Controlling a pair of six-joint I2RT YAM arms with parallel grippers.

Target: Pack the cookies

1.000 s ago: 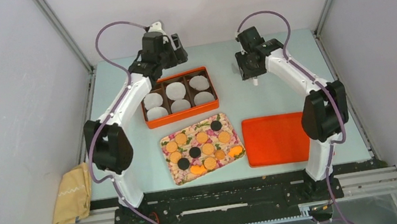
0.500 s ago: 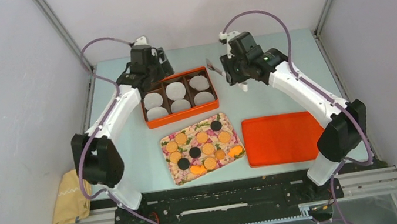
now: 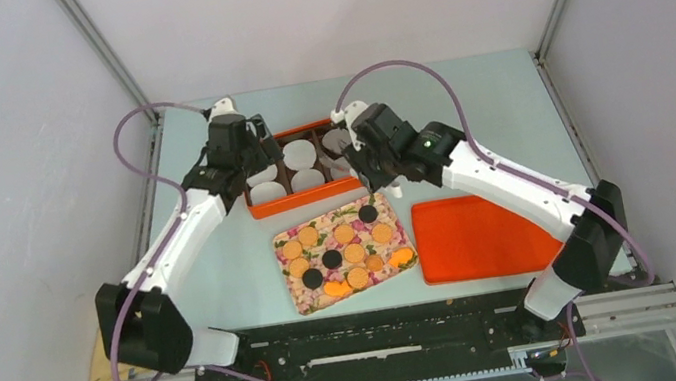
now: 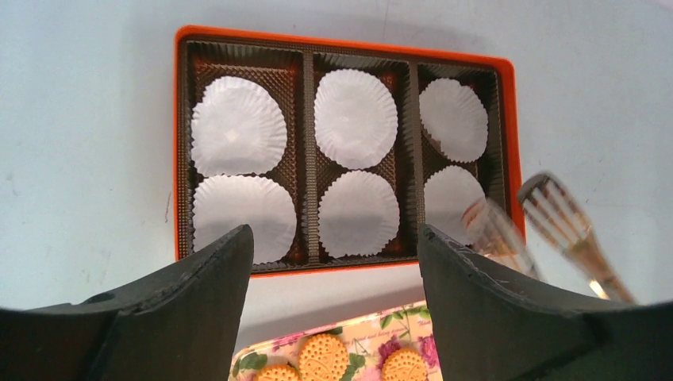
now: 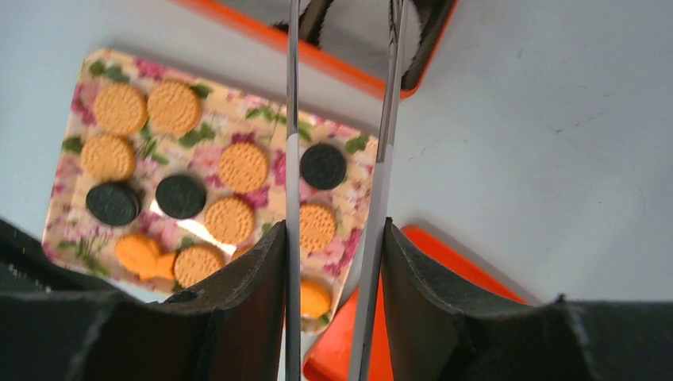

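The cookies [image 3: 343, 248] lie on a floral tray [image 3: 302, 302] at the table's middle: mostly golden [image 5: 242, 165], a few dark [image 5: 323, 165]. Some also show at the bottom of the left wrist view [image 4: 321, 357]. My left gripper [image 3: 253, 158] [image 4: 333, 238] is open and empty above the near left edge of the orange box [image 3: 305, 200]. My right gripper [image 3: 367, 171] [image 5: 334, 230] is shut on metal tongs [image 5: 292, 119]. The tongs' blurred tips [image 4: 555, 222] hang over the box's right end, between box and tray.
The orange box [image 4: 182, 143] has brown compartments holding several white paper liners [image 4: 355, 117]. An orange lid [image 3: 472, 236] lies right of the floral tray. A yellow cloth [image 3: 97, 366] sits at the near left, mostly behind the left arm.
Both arms have swung in from the back of the table. The left gripper came down to the box's left side; the right gripper moved left with the tongs to the box's right end.
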